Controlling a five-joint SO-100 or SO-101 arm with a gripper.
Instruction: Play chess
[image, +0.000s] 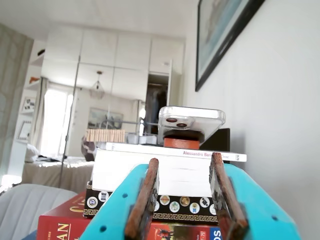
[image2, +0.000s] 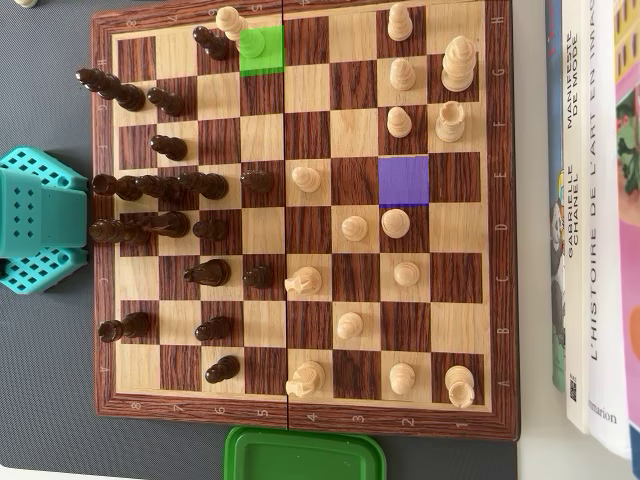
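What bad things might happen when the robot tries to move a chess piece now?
1. The dark pieces stand packed together right by the arm's base; reaching over them might tip some.
2. The piece on the green square has a light piece almost touching it, so a grab there may bump it.
3. In the wrist view the gripper faces a stack of books, not the board, so aiming looks hard.

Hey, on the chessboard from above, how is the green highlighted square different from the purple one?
The green square sits at the board's top edge, left of centre in the overhead view; the purple square lies further down on the right half. The green square holds a pawn tinted green by the highlight; the purple square is empty. Both fill exactly one square of the chessboard.
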